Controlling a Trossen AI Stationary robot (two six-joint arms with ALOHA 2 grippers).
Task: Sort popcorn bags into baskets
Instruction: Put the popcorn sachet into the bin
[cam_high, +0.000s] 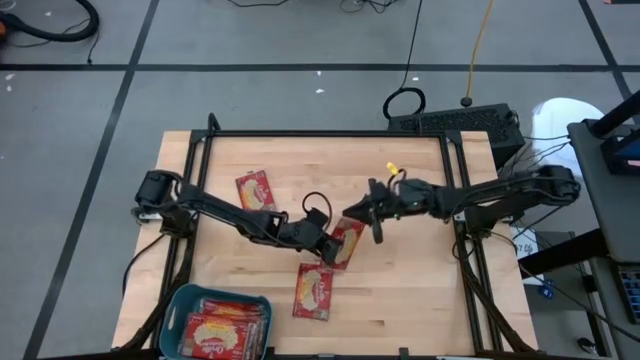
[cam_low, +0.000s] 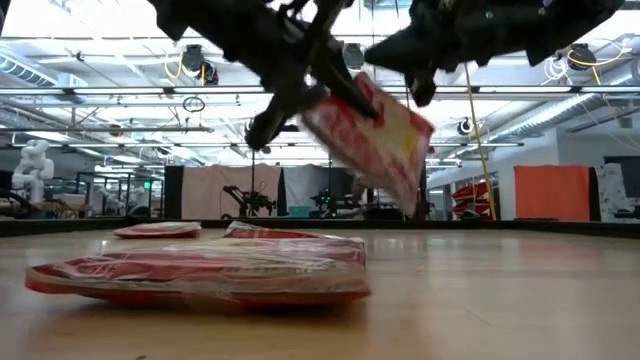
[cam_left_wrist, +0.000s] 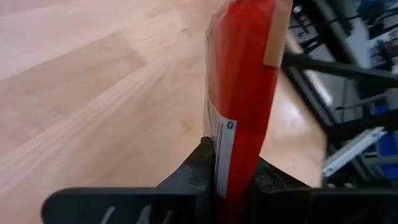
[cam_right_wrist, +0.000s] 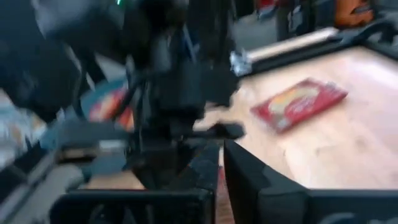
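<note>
Table (cam_high: 420, 290) is carrying the whole job. Teal basket (cam_high: 178, 305) is sitting at the near-left corner, already holding a few popcorn bags (cam_high: 215, 335), so part of the sort is done. Left arm is reaching to mid-table; left gripper (cam_high: 330, 250) is clamping a red bag (cam_high: 347, 242) edge-on between its fingers (cam_left_wrist: 202, 163), lifted off the wood. Right gripper (cam_high: 372, 212) is sitting just beside that same bag, fingers nearly together; can't tell whether it's pinching the bag. Two loose bags are waiting on the table: one far-left of centre (cam_high: 255, 190), one near the front (cam_high: 314, 291). My read: roughly halfway, held bag plus two to go.
</note>
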